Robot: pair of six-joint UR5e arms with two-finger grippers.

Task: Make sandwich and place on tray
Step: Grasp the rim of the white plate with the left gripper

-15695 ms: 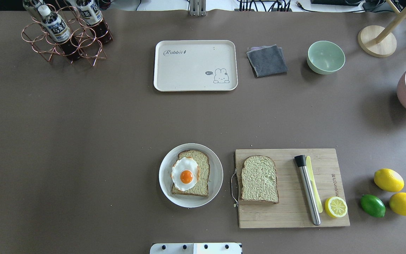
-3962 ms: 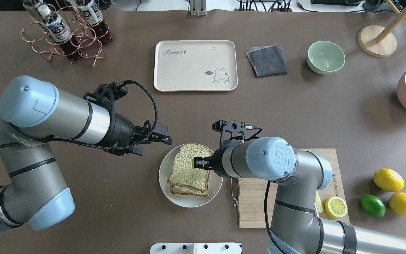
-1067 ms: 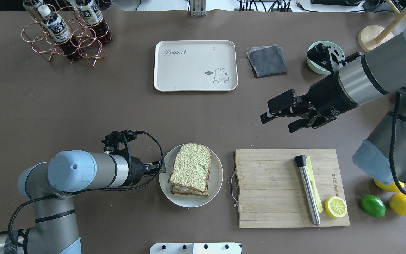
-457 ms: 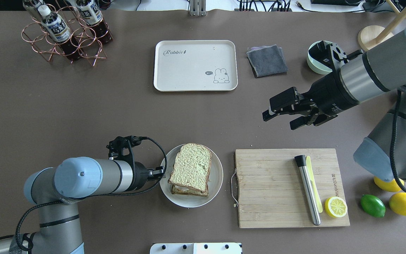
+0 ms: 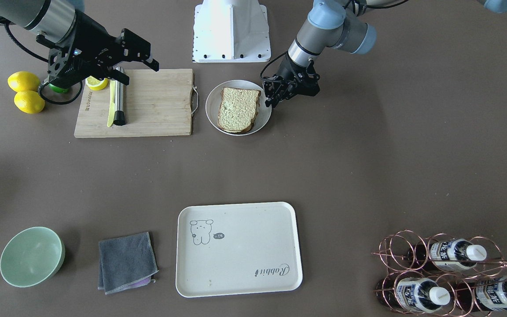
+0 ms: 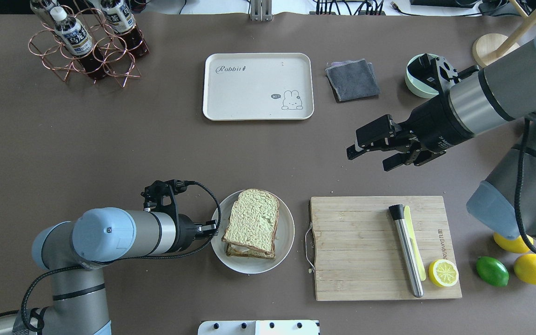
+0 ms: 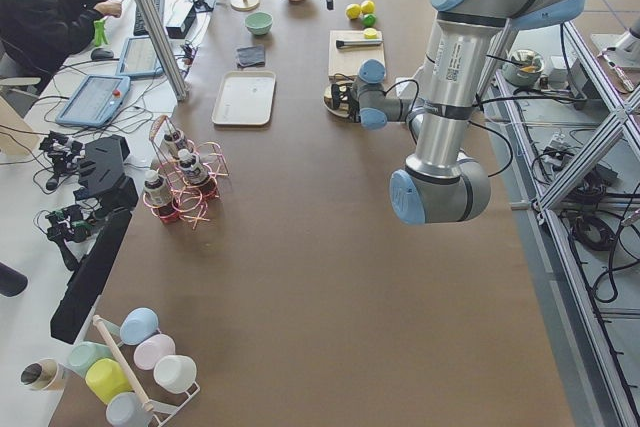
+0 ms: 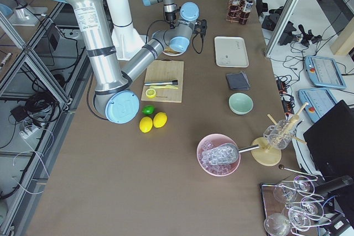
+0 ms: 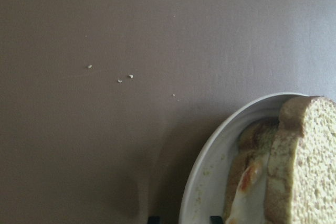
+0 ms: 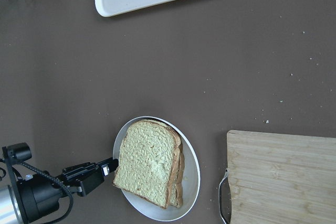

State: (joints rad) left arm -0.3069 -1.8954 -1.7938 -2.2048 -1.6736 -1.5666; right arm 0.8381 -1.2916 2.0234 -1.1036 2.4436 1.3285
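The sandwich [image 6: 251, 221] lies on a round white plate [image 6: 286, 232]: two bread slices, with egg white showing between them in the left wrist view [image 9: 247, 182]. My left gripper [image 6: 210, 228] is low at the plate's left rim. Its jaws are open only a little, one fingertip [image 9: 153, 217] outside the rim and one inside. It also shows in the front view [image 5: 270, 99]. My right gripper [image 6: 368, 156] is open and empty, held in the air to the right of the tray. The cream tray [image 6: 249, 93] lies bare at the far middle of the table.
A wooden cutting board [image 6: 356, 251] with a steel muddler [image 6: 406, 251] and a lemon half [image 6: 443, 273] lies right of the plate. Lemons and a lime [image 6: 492, 271], a grey cloth [image 6: 352, 80], a green bowl [image 6: 414, 86] and a bottle rack [image 6: 86, 42] stand around.
My left gripper has slid right until its jaws are at the plate's rim. My right arm has drawn back slightly to the right. The sandwich has not moved.
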